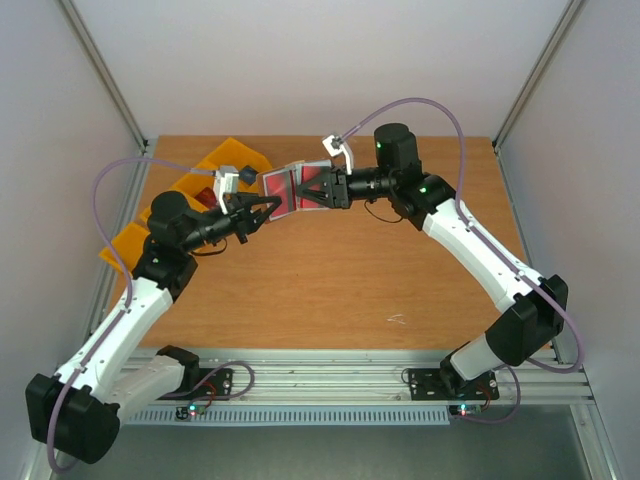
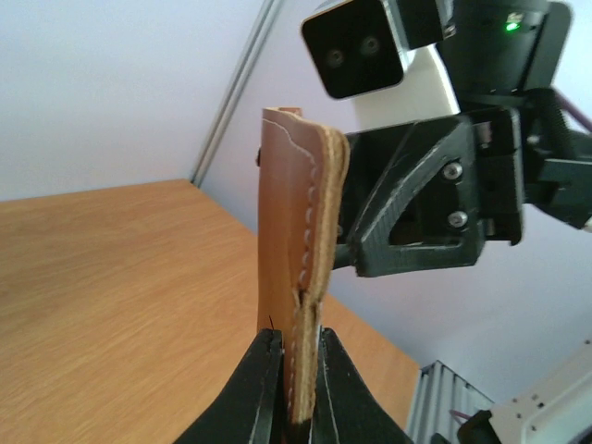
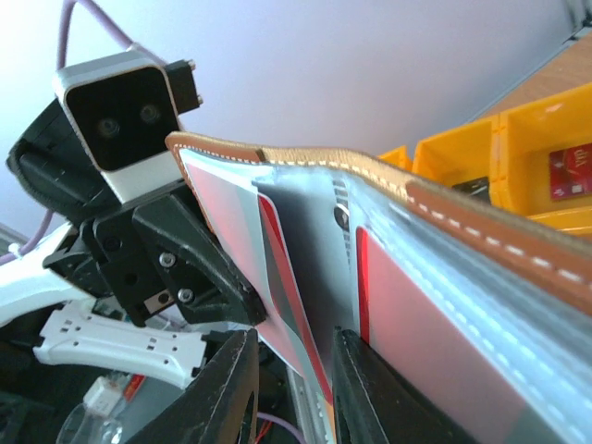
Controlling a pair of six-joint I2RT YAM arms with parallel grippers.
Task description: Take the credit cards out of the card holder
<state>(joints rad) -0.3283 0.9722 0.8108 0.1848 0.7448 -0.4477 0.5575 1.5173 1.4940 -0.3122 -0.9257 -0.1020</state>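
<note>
The card holder [image 1: 283, 188] hangs open in the air between both grippers, its red cards facing up. My left gripper [image 1: 268, 208] is shut on its brown stitched edge; the left wrist view shows the leather [image 2: 294, 231] pinched between the fingers [image 2: 294, 356]. My right gripper [image 1: 306, 192] is at the opposite side. In the right wrist view its jaws [image 3: 294, 370] stand apart around the lower edge of a red-and-white credit card [image 3: 289, 277] that sticks out of the grey-blue lining. Another red card [image 3: 416, 351] sits in a pocket beside it.
Yellow plastic bins [image 1: 215, 165] stand at the back left of the wooden table [image 1: 350, 280]; one holds a red card [image 1: 203, 193], which also shows in the right wrist view [image 3: 569, 171]. Grey walls close in both sides.
</note>
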